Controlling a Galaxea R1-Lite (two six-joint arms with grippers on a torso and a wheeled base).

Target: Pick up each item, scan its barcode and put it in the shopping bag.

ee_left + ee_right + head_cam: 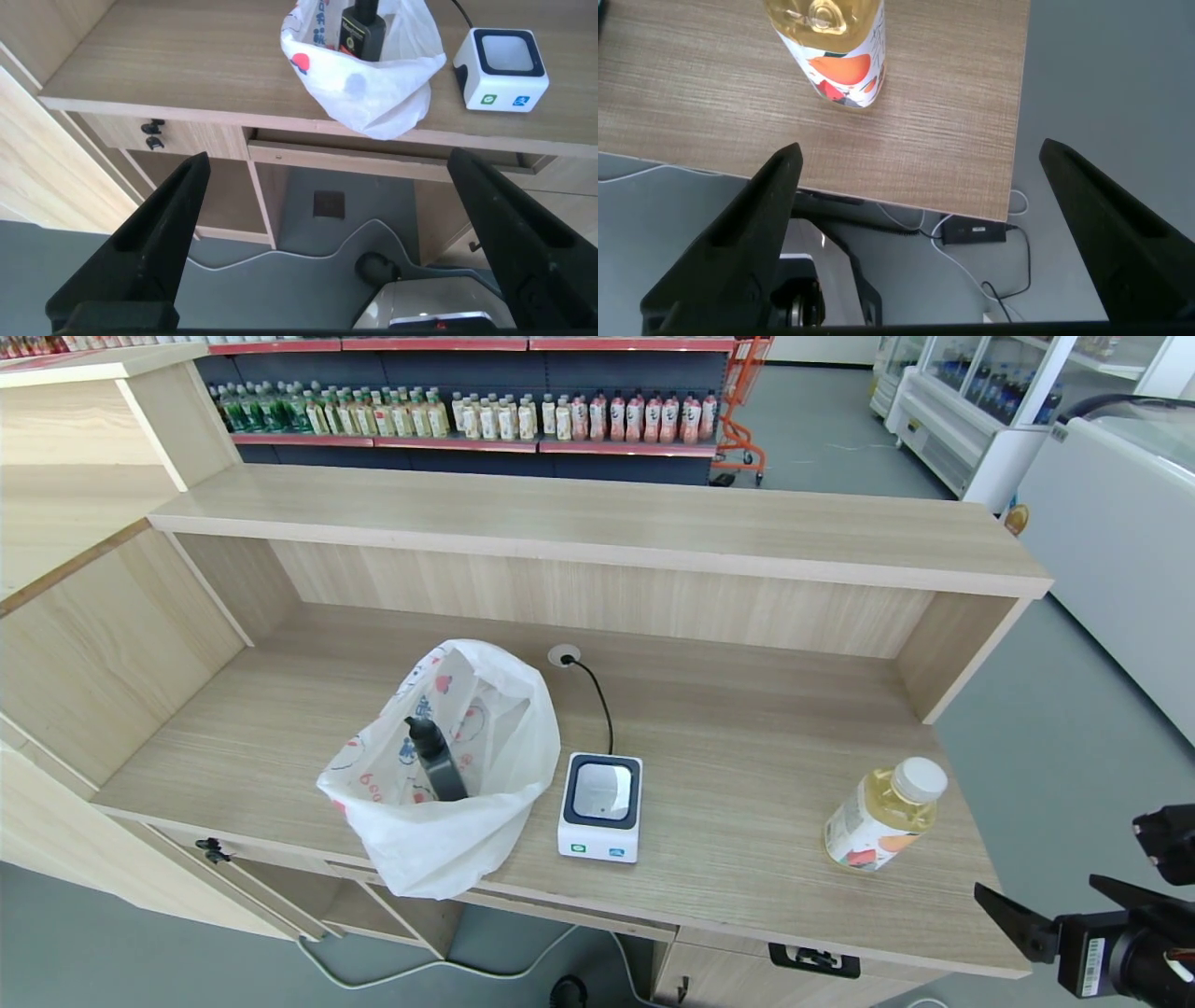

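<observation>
On the counter [747,756], an upright white-capped bottle [882,817], yellow liquid inside.

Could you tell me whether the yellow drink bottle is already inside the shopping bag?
No, the yellow drink bottle stands on the counter, right of the scanner and well apart from the shopping bag.
</observation>
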